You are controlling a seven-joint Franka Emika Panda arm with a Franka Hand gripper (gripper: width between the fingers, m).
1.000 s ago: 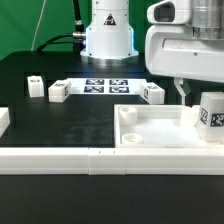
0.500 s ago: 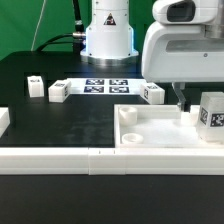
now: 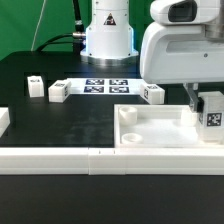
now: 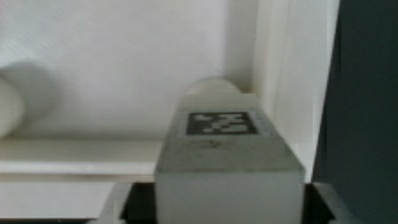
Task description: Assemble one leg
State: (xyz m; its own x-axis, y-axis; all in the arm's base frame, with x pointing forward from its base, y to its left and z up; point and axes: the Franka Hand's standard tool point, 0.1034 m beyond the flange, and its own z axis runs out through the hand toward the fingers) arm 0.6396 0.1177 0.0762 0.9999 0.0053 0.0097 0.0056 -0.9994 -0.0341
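My gripper (image 3: 205, 100) is shut on a leg (image 3: 213, 113), a small white post with a black-and-white tag on its side. It holds the leg upright over the right end of the large white tray (image 3: 150, 135). In the wrist view the leg (image 4: 217, 150) fills the gap between my gripper's (image 4: 217, 198) dark fingers (image 4: 143, 203), and its far end meets the tray's corner by a round knob (image 4: 217, 88). Three more legs (image 3: 58, 91) (image 3: 35, 87) (image 3: 153, 93) stand on the black table.
The marker board (image 3: 105, 86) lies at the back in front of the robot base (image 3: 108, 35). A long white rail (image 3: 80, 158) runs along the table's front. A white part (image 3: 4, 120) sits at the exterior view's left edge.
My gripper has shifted a little toward the exterior view's right and slightly lower, and has now closed on the leg. The other parts have not moved.
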